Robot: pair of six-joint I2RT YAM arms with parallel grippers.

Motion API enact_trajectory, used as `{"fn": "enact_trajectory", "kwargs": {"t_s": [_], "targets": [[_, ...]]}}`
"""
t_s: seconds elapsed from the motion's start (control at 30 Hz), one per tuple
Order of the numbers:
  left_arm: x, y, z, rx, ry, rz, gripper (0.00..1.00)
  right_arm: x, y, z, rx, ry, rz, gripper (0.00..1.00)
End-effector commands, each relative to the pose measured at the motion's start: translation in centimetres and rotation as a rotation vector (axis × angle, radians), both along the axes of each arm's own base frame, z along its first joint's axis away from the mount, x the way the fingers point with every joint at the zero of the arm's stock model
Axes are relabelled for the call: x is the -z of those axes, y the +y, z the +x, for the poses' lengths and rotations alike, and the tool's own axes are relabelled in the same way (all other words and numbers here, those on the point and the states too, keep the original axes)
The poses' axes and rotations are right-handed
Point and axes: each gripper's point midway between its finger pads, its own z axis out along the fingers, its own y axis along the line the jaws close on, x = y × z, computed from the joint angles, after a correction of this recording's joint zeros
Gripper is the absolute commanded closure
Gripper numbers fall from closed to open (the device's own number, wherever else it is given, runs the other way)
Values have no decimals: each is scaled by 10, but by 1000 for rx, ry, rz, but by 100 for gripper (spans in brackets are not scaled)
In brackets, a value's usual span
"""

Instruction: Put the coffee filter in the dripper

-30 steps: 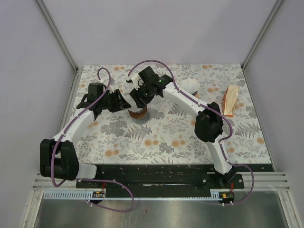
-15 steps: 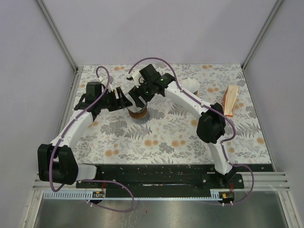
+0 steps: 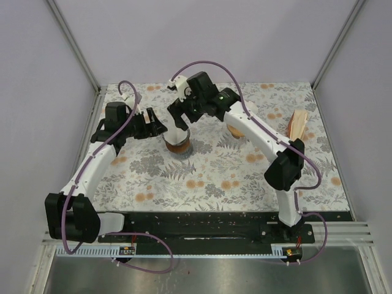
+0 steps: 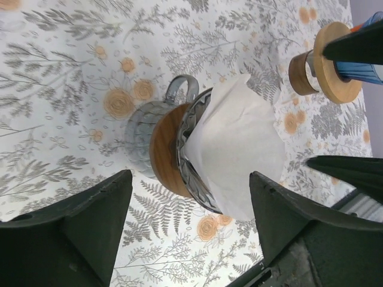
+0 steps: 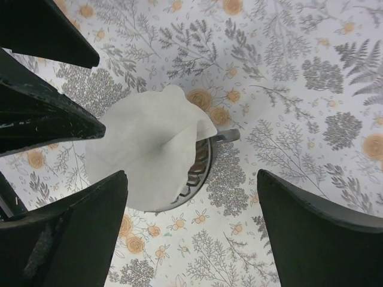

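The glass dripper (image 3: 178, 147) with a wooden collar stands on the floral mat left of centre. The white paper coffee filter (image 3: 177, 133) sits in its cone, lopsided, and sticks out over the rim. My right gripper (image 3: 180, 118) hovers above it, open and empty. In the right wrist view, the filter (image 5: 143, 156) covers most of the dripper (image 5: 202, 172) between my open right gripper (image 5: 191, 174). My left gripper (image 3: 157, 127) is open and empty just left of the dripper. In the left wrist view, the dripper (image 4: 169, 149) and filter (image 4: 236, 149) lie between my open left gripper (image 4: 190, 177), untouched.
A tan stack of spare filters (image 3: 296, 129) lies at the right edge of the mat. A white object (image 3: 246, 109) sits behind the right arm. A blue container with a wooden ring (image 4: 333, 58) shows beyond the dripper in the left wrist view.
My right gripper has risen off the dripper and drawn back, leaving the filter in the cone. My left gripper has pulled a little to the left.
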Motion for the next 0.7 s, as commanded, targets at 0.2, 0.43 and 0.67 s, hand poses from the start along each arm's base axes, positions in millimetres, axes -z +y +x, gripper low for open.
{"fn": "enact_trajectory", "kwargs": {"t_s": [0.2, 0.43, 0.67], "targets": [[-66, 57, 23, -164, -257, 186, 8, -136, -101, 15, 341, -196, 210, 1], [-60, 95, 32, -280, -255, 239, 6, -152, -196, 12, 601, -241, 281, 1], [-44, 127, 34, -363, -221, 261, 6, -131, -255, 3, 764, -244, 277, 1]]}}
